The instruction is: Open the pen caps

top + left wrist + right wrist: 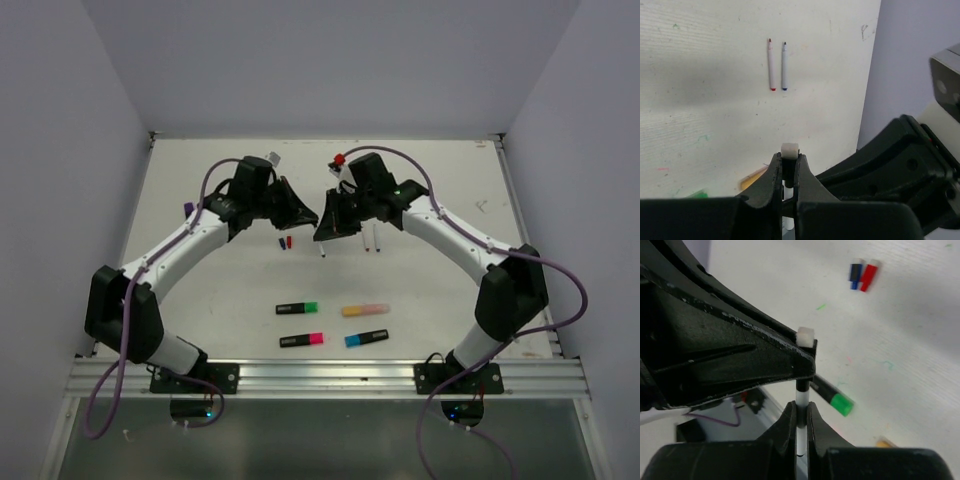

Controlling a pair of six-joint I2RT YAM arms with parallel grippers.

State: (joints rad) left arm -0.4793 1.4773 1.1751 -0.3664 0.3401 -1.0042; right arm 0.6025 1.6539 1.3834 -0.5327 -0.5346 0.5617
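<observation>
A: Where's our cap?
B: The pen cap [789, 150] is pinched in our left claw [789, 165], up over the counter [230, 290]. Our right claw [800, 410] clamps the thin white pen [800, 396].
A: Step?
B: Pulling it off, we reckon. Next we should draw the claws straight apart.
</observation>
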